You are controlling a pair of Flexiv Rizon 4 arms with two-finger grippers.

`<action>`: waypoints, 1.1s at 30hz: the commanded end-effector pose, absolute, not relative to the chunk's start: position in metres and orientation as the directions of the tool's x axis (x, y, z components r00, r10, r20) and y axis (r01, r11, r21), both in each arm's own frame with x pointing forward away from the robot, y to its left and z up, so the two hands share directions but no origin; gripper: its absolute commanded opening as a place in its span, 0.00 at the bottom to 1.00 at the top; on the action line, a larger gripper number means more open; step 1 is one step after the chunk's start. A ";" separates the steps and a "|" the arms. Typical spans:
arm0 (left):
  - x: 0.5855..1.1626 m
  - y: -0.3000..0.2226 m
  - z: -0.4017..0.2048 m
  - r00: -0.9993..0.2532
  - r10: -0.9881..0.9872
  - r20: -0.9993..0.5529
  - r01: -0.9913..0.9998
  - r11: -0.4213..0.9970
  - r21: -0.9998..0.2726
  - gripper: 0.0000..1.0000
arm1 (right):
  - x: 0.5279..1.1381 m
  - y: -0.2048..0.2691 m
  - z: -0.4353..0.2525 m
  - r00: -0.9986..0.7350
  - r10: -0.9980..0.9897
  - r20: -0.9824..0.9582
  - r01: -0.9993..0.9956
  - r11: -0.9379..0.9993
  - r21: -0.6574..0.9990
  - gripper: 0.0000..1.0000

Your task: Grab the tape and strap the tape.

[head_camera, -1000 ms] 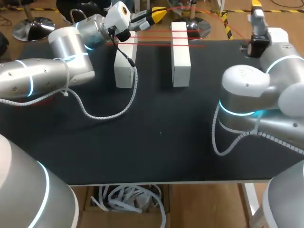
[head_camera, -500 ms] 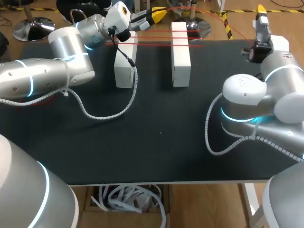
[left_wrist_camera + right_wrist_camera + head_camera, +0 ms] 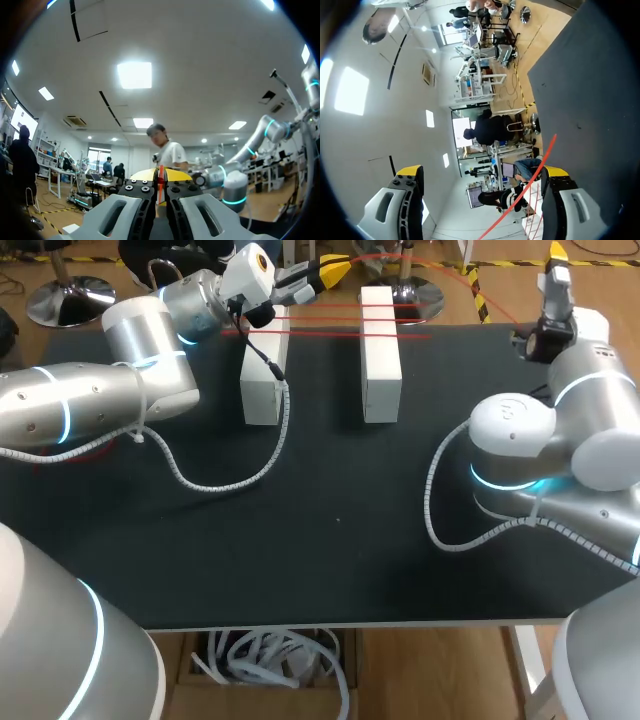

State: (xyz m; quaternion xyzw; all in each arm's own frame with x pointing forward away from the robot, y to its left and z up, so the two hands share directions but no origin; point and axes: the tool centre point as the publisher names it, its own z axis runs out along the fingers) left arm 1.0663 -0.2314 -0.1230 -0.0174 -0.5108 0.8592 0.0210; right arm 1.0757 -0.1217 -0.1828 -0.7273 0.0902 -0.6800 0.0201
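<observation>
The left gripper [image 3: 160,176] is clamped on the red tape [image 3: 160,184], its yellow tips pressed together with the strip pinched between them. In the head view it hangs over the far edge of the black worktop [image 3: 340,520], just beyond the left block [image 3: 262,380]. Separate strands of tape run across the tops of the left block and the right block [image 3: 380,360], both white. The right gripper [image 3: 482,171] is over the far right corner of the worktop with its fingers wide apart. A strand of tape passes between them, close to one finger.
</observation>
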 end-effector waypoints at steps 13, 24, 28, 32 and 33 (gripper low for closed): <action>1.067 -0.231 -0.123 -0.998 0.056 -0.009 -0.019 -0.478 -0.878 0.00 | 1.072 -0.123 -0.186 0.060 -0.140 0.988 -0.050 -0.989 -0.137 1.00; 1.067 -0.231 -0.123 -0.998 0.056 -0.009 -0.019 -0.478 -0.878 0.00 | 1.071 -0.132 -0.186 0.046 -0.109 0.993 -0.092 -0.990 -0.104 1.00; 1.067 -0.231 -0.123 -0.998 0.056 -0.009 -0.019 -0.478 -0.878 0.00 | 1.073 -0.135 -0.183 0.036 -0.100 0.994 -0.097 -0.991 -0.096 0.50; 1.067 -0.231 -0.123 -0.998 0.056 -0.009 -0.019 -0.478 -0.878 0.00 | 1.074 -0.134 -0.181 0.028 -0.097 0.995 -0.089 -0.992 -0.094 0.48; 1.067 -0.231 -0.123 -0.998 0.056 -0.009 -0.019 -0.478 -0.878 0.00 | 1.074 -0.134 -0.181 0.027 -0.095 0.995 -0.085 -0.992 -0.093 0.49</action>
